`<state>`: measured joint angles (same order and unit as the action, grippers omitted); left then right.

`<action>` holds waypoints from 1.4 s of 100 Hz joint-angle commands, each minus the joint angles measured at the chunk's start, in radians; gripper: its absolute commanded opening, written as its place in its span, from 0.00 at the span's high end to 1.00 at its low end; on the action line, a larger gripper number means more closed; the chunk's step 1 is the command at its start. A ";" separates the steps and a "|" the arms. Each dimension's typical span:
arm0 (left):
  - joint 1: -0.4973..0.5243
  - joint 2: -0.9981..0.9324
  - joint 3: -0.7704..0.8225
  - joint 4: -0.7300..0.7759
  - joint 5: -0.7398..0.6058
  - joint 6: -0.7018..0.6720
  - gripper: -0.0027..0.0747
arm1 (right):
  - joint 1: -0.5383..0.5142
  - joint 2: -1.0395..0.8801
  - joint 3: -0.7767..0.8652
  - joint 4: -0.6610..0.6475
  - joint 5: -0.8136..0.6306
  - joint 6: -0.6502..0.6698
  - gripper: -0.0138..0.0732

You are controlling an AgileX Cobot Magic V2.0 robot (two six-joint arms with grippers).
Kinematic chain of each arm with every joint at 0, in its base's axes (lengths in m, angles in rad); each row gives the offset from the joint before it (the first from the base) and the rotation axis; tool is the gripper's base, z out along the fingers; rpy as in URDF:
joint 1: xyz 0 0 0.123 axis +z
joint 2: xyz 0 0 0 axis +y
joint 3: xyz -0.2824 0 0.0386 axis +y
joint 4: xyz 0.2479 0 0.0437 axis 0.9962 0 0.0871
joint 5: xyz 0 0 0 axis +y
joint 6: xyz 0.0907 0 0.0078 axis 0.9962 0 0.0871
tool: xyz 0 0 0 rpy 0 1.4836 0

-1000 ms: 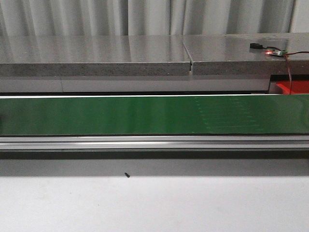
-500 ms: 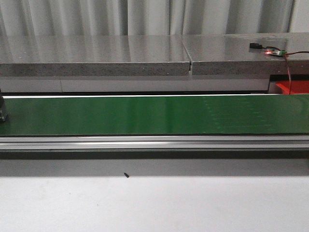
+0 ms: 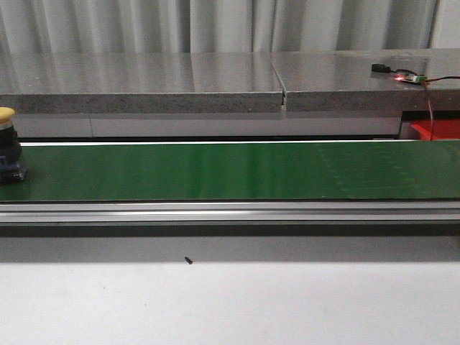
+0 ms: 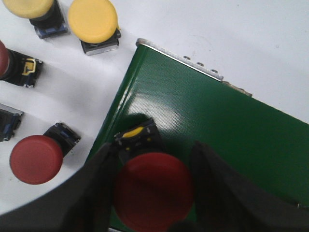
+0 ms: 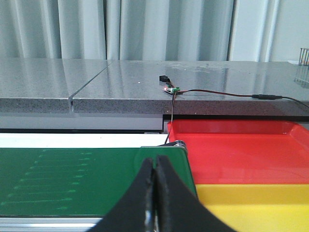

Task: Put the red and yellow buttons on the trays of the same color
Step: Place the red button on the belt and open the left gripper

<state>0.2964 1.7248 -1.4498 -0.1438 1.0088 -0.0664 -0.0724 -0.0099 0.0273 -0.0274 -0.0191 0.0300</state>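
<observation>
Green conveyor belt carries a yellow-capped push button at its far left end, my left tool clenched around a red-capped push button, right tool closed empty.

You see a green conveyor belt running across on its aluminium rail. Behind it lies a grey stone counter carrying a small lit circuit board with a red wire, before pale curtains.
</observation>
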 commanded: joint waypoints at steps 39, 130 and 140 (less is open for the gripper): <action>-0.007 -0.008 -0.024 -0.056 -0.010 0.001 0.34 | 0.003 -0.021 -0.015 -0.012 -0.074 -0.004 0.92; -0.431 -0.376 -0.020 0.032 -0.093 0.066 0.99 | 0.003 -0.021 -0.015 -0.012 -0.074 -0.004 0.92; -0.457 -0.428 0.012 0.032 -0.101 0.066 0.99 | 0.003 -0.021 -0.015 -0.012 -0.074 -0.004 0.92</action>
<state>-0.1341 1.3707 -1.4343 -0.1090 0.9581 0.0000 -0.0724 -0.0099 0.0273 -0.0274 -0.0191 0.0300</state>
